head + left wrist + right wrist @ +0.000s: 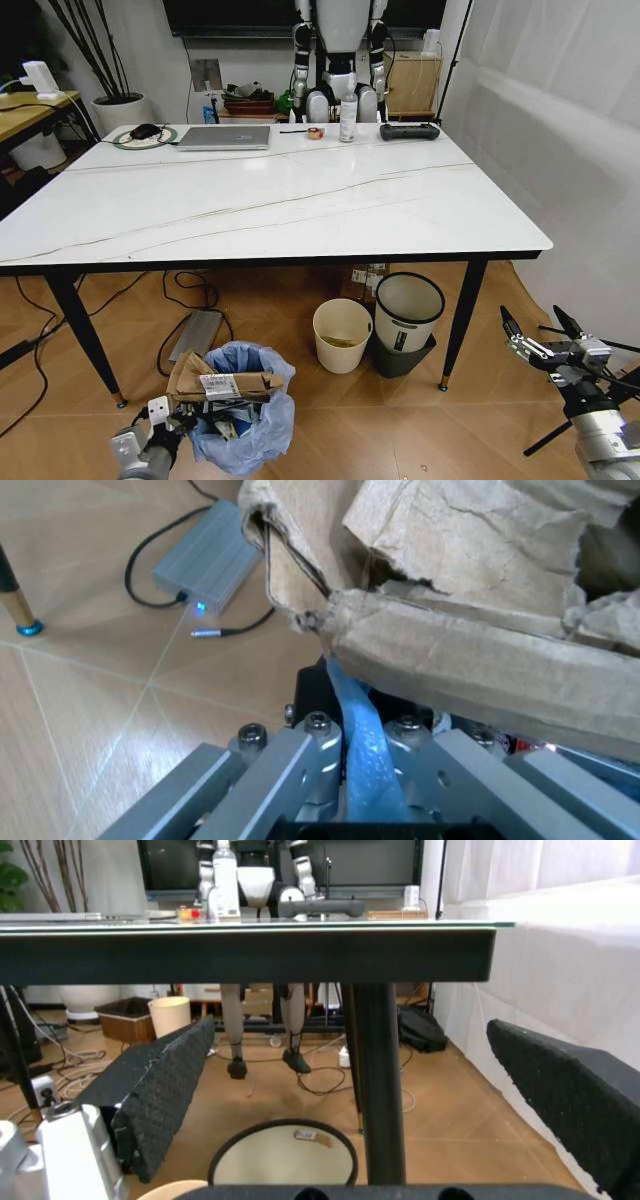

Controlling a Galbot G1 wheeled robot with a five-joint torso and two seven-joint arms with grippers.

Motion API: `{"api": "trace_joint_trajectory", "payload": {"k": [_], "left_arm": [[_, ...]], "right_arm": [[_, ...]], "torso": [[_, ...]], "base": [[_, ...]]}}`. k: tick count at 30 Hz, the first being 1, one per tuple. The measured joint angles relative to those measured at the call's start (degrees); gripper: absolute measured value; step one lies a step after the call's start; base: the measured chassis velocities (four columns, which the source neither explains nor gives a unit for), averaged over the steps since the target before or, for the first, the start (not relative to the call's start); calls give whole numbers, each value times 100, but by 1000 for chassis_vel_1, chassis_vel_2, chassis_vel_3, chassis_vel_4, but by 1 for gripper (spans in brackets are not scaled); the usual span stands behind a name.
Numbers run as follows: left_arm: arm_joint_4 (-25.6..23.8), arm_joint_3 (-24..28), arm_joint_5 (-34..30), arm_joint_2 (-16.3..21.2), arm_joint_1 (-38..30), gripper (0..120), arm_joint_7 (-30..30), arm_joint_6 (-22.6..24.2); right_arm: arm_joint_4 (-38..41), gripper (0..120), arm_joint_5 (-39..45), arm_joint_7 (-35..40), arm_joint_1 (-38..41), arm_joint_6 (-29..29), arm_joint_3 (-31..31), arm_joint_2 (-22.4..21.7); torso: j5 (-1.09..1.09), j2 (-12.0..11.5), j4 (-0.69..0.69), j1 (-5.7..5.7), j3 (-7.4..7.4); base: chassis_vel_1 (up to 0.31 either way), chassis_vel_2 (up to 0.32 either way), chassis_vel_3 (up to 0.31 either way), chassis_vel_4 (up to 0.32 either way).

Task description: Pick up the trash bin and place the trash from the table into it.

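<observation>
The big white table point(270, 205) is standing in the middle of the room on black legs. A grey laptop point(224, 137), a black controller point(409, 131), a roll of tape point(315, 133) and a bottle point(348, 118) are sitting along its far edge.

Under the table, two other bins are standing side by side on the wood floor: a cream bucket point(342, 335) and, just beside it, a white bin with a black rim point(408, 322).

The trash bin point(240, 410) with the crinkly blue bag is sitting low in front of the table, near the robot's left side. It is holding the trash. Torn brown cardboard point(222, 383) is sticking up out of the top, and small bits are lying under it in the bag.

The left gripper point(170, 425) is touching the left side of the bin. In the left wrist view its jaws are clenched on a strip of the blue bag point(362, 750), right under the cardboard.

The right gripper point(542, 333) is hanging low on the right, well apart from the bin, near the table's front right leg point(378, 1087). Its two black fingers point(160, 1095) are spread wide and are gripping nothing.

A grey box with a little blue light point(205, 559) is lying on the floor with its cords.
</observation>
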Motion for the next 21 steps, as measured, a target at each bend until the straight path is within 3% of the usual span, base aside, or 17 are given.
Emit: {"api": "trace_joint_trajectory", "payload": {"k": [21], "left_arm": [[447,19,243,-210,-73,0,146,-150]], "right_arm": [[0,100,0,0,0,0,0,0]], "torso": [[0,-579,0,-232,-345]], "base": [[0,0,0,0]]}}
